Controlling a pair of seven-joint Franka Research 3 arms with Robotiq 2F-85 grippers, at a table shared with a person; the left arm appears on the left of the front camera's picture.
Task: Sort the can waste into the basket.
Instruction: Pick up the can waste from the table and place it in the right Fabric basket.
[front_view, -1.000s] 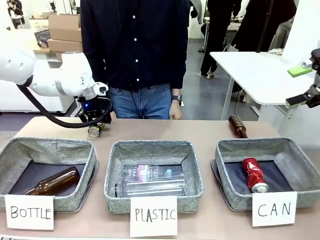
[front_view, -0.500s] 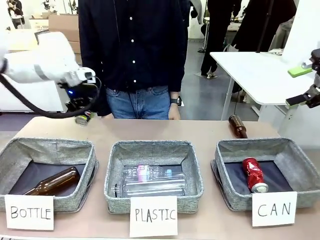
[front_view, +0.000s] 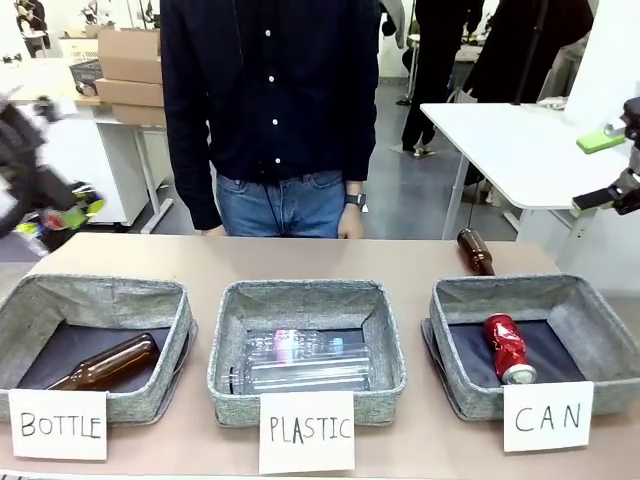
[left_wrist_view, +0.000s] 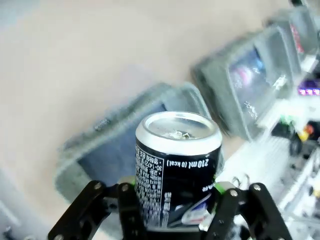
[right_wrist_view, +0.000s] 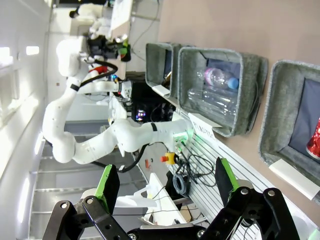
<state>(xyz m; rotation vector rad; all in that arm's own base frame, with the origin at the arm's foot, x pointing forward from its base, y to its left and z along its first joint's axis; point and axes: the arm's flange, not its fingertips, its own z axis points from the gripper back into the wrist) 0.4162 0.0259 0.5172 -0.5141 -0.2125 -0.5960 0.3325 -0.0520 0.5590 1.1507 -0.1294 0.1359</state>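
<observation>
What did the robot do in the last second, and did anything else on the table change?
The left gripper, shut on the Pepsi can, lifted it off the table and swung up and toward the robot's left edge, where it now blurs. The red can in the CAN basket, the other baskets' contents and the right gripper, open, stayed put.

Pepsi can (left_wrist_view: 178, 170) between fingers (left_wrist_view: 131, 220), baskets (left_wrist_view: 127, 145) beyond

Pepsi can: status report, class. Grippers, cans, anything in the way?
Left gripper shut on Pepsi can, far left, blurred. Right gripper open, empty. Red can in CAN basket. Nothing seen blocking.
</observation>
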